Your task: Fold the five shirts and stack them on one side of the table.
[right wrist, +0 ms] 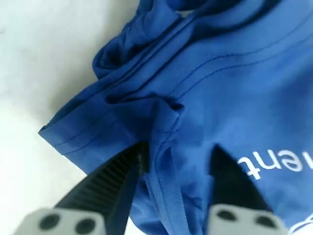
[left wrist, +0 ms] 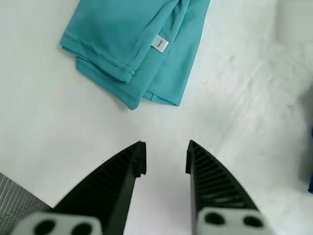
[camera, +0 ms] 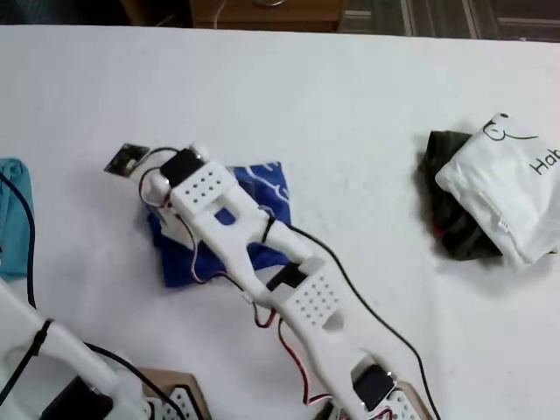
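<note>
Currently, the right end effector [right wrist: 178,156] is positioned low on the blue shirt [right wrist: 220,88], with its two black ribbed fingers [right wrist: 120,171] spread to a moderate gap. A raised, stitched fold of the blue fabric stands between the jaws; whether the pads press on it cannot be told. The blue shirt is a thin knit with double-stitched hems, bunched into soft ridges along one edge, and carries white print [right wrist: 274,164]. In the high view it lies as a roughly square, crumpled bundle [camera: 267,188] left of centre on the white matte surface [camera: 306,96], partly covered by the white perforated housing of the right arm [camera: 262,254].

The left end effector [left wrist: 165,147] hangs over bare surface, its black ribbed fingers [left wrist: 122,169] set a narrow gap apart and holding nothing. Just beyond its tips lies the teal shirt [left wrist: 137,44], a smooth fabric folded into flat layers with stitched hems and a small white label [left wrist: 160,44]. In the high view the teal shirt [camera: 13,219] sits at the left edge of the surface.

At the right side of the surface, well apart from the blue shirt, a white shirt [camera: 507,188] folded into a plump rectangular bundle rests on top of a dark shirt [camera: 451,210], whose edge shows beneath it.
</note>
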